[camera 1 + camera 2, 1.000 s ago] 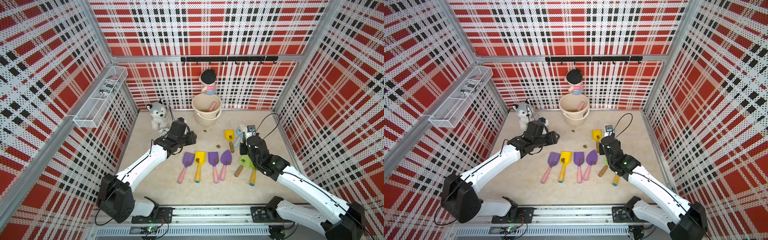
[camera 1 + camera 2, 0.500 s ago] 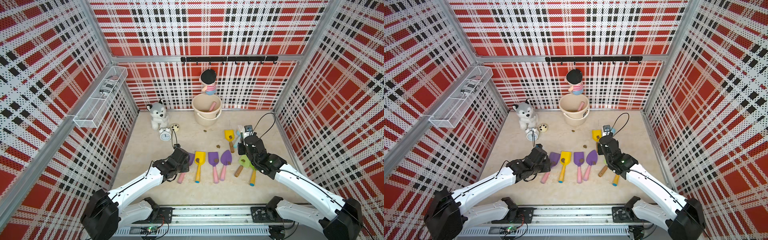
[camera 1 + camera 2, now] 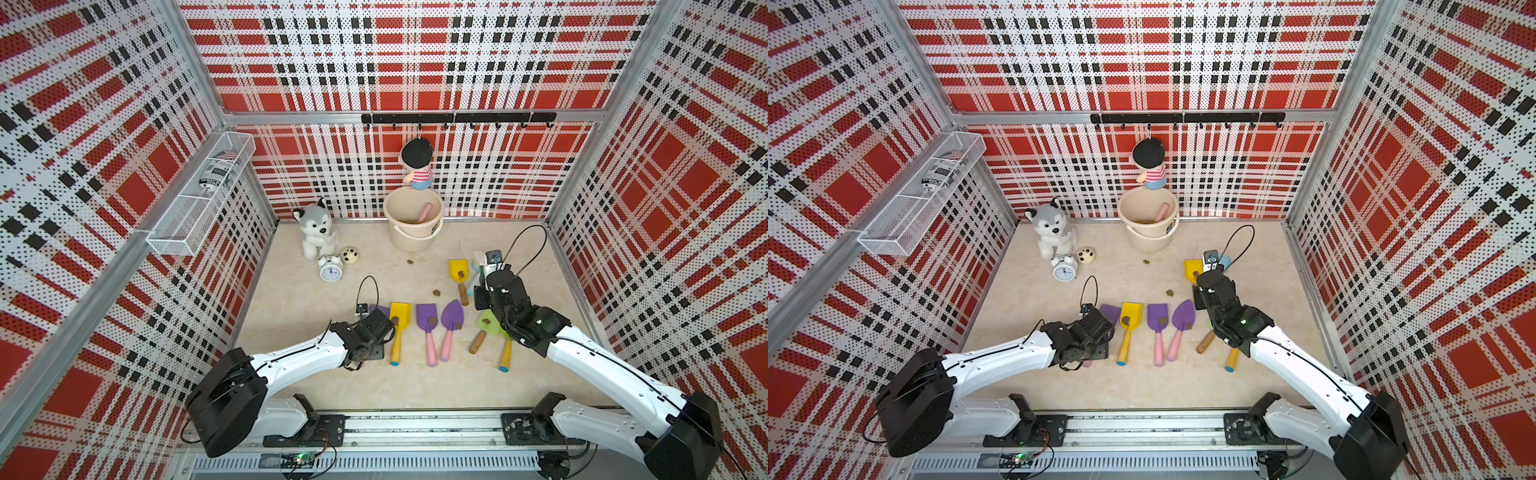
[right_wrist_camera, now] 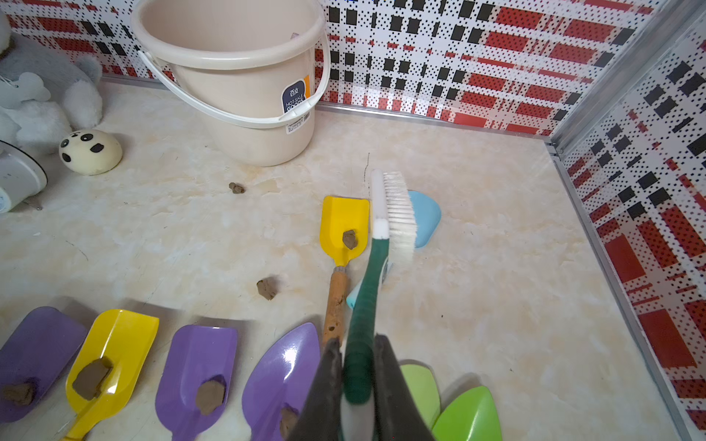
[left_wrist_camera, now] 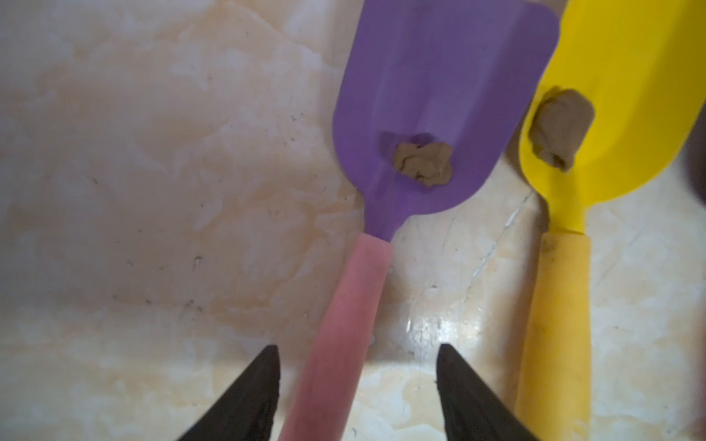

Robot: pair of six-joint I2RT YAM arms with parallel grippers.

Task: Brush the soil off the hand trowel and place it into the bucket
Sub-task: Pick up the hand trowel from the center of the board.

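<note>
The bucket (image 3: 409,243) stands at the back wall, with a pink-handled trowel (image 3: 424,212) leaning inside it. Well in front of the bucket, the left gripper (image 5: 356,346) hangs with its fingers spread either side of the handle of a purple trowel (image 5: 439,84), not touching it. Nearer the bucket, the right gripper (image 4: 358,340) is clamped on a brush (image 4: 397,206). A soil lump (image 5: 422,164) sits on the purple blade.

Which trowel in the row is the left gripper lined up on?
The purple trowel at the row's end on the left arm's side, next to the all-yellow trowel. Only its pink handle lies between the open fingers of the left gripper.
</note>
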